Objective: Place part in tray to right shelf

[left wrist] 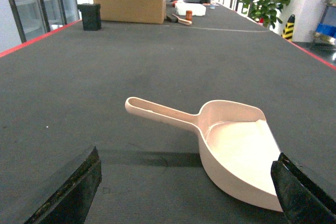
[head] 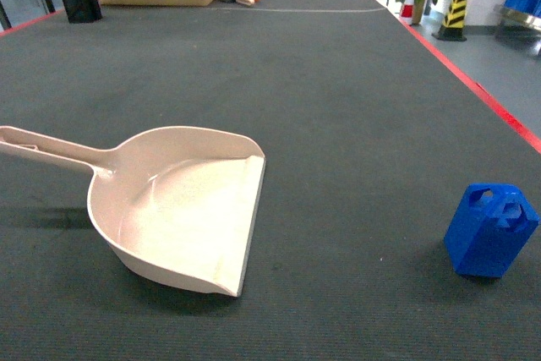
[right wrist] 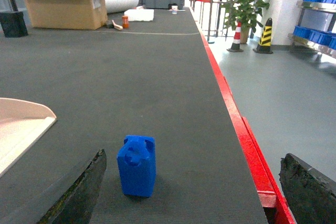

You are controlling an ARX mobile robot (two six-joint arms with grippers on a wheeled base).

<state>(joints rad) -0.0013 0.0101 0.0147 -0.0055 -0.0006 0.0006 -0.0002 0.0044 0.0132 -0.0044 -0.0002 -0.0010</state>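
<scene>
Just ahead of the right gripper (right wrist: 191,190), between its wide-spread, empty fingers, the part (right wrist: 137,165) stands upright on the dark table (head: 338,82), well apart from the tray (head: 182,209). I judge the grasp comes first: descend squarely over the block and close on its flat sides, not the chamfered top. The left gripper (left wrist: 186,192) is likewise wide open and empty, with the tray ahead. All three views show the table's red edge (right wrist: 236,124); only the head view shows part and tray whole together.
</scene>
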